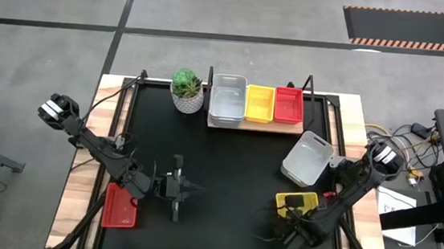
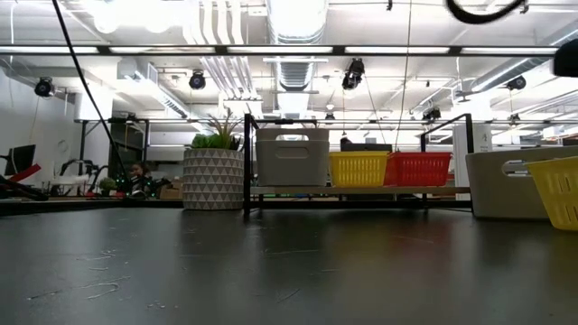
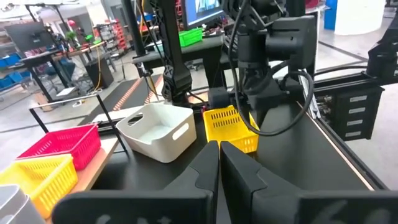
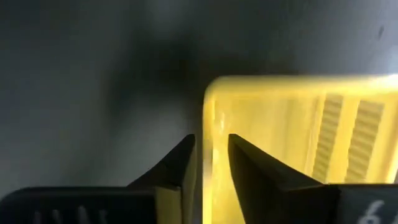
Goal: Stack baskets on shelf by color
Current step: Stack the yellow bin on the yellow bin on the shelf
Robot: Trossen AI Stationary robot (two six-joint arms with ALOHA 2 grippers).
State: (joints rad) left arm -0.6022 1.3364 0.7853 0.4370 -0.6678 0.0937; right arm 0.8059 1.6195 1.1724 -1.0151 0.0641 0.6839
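Observation:
On the wooden shelf at the table's far side sit a white-grey basket, a yellow one and a red one. Another white-grey basket rests on the mat to the right. A red basket lies at the near left. My right gripper is open around the wall of a yellow basket at the near right. My left gripper is shut and holds nothing; it hovers near the table's middle, pointing right. My right gripper's open fingers straddle one short wall of the yellow basket at its rim, near a corner. One finger is inside the basket and the other outside. The fingers come from above, pointing down. Whether the basket is lifted does not show.
A white pot with a green plant stands left of the shelf. The shelf's black uprights rise at its ends. Open black mat lies between the two arms. Cables and equipment sit beyond the table's right edge.

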